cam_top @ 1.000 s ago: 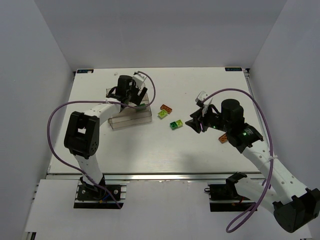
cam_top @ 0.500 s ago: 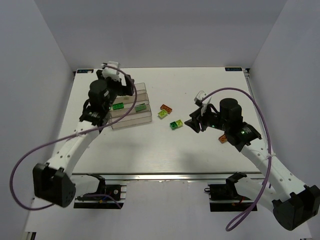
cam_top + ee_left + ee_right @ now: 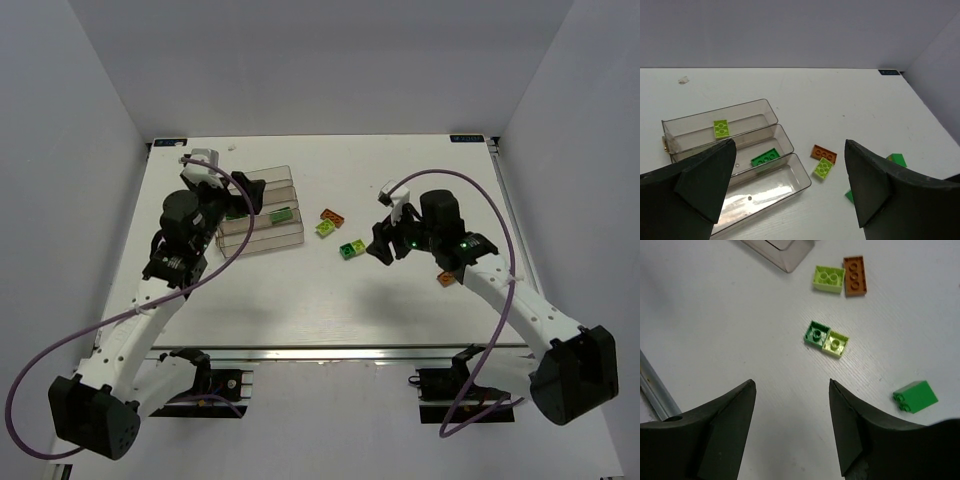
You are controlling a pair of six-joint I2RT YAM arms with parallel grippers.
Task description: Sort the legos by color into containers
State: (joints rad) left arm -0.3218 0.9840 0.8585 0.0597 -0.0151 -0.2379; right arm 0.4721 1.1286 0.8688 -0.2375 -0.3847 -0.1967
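legos loose: dark green + lime pair [image 3: 826, 338] touching each other mid-table, near my right claw. Lime brick [image 3: 829, 278] and orange brick [image 3: 855, 275] side by side, nearer the bins. Dark green brick [image 3: 915, 396] off alone on the side away from the bins. In the top view another orange brick [image 3: 446, 278] is half hidden under my right arm.
legos sorted: lime brick [image 3: 721, 128] in the far bin, two green bricks [image 3: 765, 158] in the middle bin, near bin looks bare.
containers: clear stepped bins [image 3: 262, 213] left of centre on the table [image 3: 330, 300]; three troughs clear in my left wrist view, can't confirm a fourth.
right claw: right gripper [image 3: 792, 390] spread wide, holding nothing, hovering over the green + lime pair.
left claw: left gripper [image 3: 790, 150] also wide apart and bare, raised near the bins, looking out over them.
step: my guess is the right side is lining up a pick on the joined pair; roughly three of nine binned.
next move: drop and centre on one brick of the pair; they touch, so fingers need to straddle one without dragging the other, or take both and split later.
in the way: nothing between my right claw and the pair. Purple cables [image 3: 455, 185] loop over both arms, clear of the bricks.
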